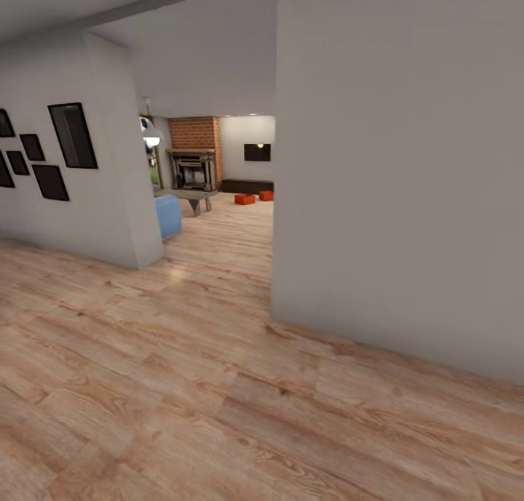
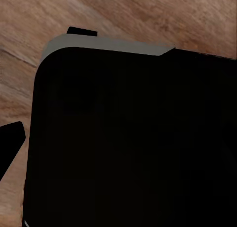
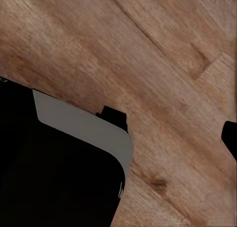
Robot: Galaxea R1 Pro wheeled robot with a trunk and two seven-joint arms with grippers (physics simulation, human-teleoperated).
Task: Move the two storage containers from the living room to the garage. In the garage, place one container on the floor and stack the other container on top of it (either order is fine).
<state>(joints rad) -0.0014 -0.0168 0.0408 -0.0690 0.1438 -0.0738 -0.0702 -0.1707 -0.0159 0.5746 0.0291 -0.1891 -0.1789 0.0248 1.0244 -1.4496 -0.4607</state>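
Head cam: I'm in a hallway on light wood plank floor (image 1: pixel 218 385), big white-grey wall (image 1: pixel 400 195) blocking the right half, another wall w/ black picture frames (image 1: pixel 71 135) on the left. Through the gap between them I see the living room: brick fireplace (image 1: pixel 193 159), black TV (image 1: pixel 257 152), long dark low cabinet (image 1: pixel 247 186), grey low table (image 1: pixel 191 196), blue seat (image 1: pixel 168 215), hanging lamp (image 1: pixel 151 134). Both storage containers (image 1: pixel 245 199) sit on the planks far off, in front of the cabinet, near each other but apart – second one (image 1: pixel 266 195) is partly cut by the wall edge. Neither picked up, neither moved as far as I can judge. Garage not reached; no concrete anywhere. So progress approx nil: still to do = drive in, grab bin 1, haul to garage, set down, come back for bin 2, stack. Wrist cams: both look down at planks past a dark body panel w/ grey rim (image 2: pixel 106 44), likely my own base. Left cam shows a black tip at the frame edge, right cam likewise – prob. fingers, but can't tell if either gripper is spread or closed. Nothing seen held in either
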